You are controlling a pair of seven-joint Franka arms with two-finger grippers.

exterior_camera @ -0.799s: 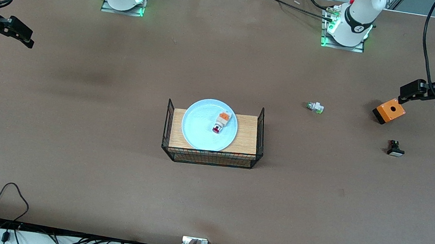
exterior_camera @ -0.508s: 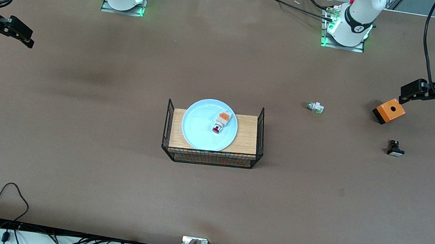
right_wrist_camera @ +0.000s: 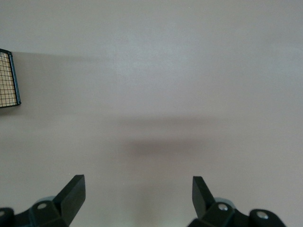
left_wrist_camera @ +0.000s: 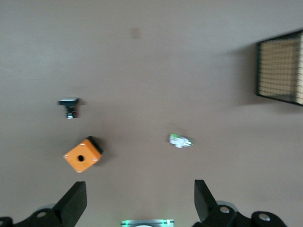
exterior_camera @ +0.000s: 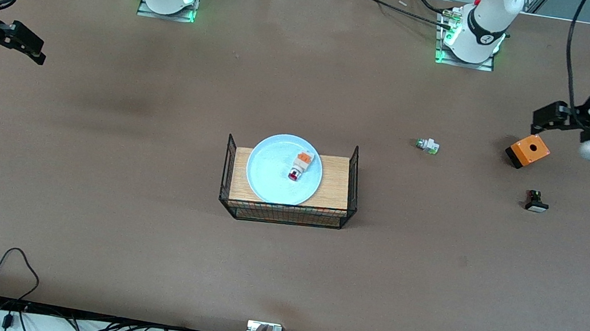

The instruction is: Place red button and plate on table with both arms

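Both the left gripper (exterior_camera: 540, 115) and right gripper (exterior_camera: 34, 51) hang with jaws spread wide, holding nothing.

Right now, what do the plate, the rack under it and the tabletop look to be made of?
The plate: pale blue, smooth with a soft sheen, probably plastic or glazed ceramic; cannot tell which. The rack: thin black wire mesh, likely coated metal, with a light board top showing wood grain. The table: brown, matte, no glare; perhaps fibreboard or a mat.
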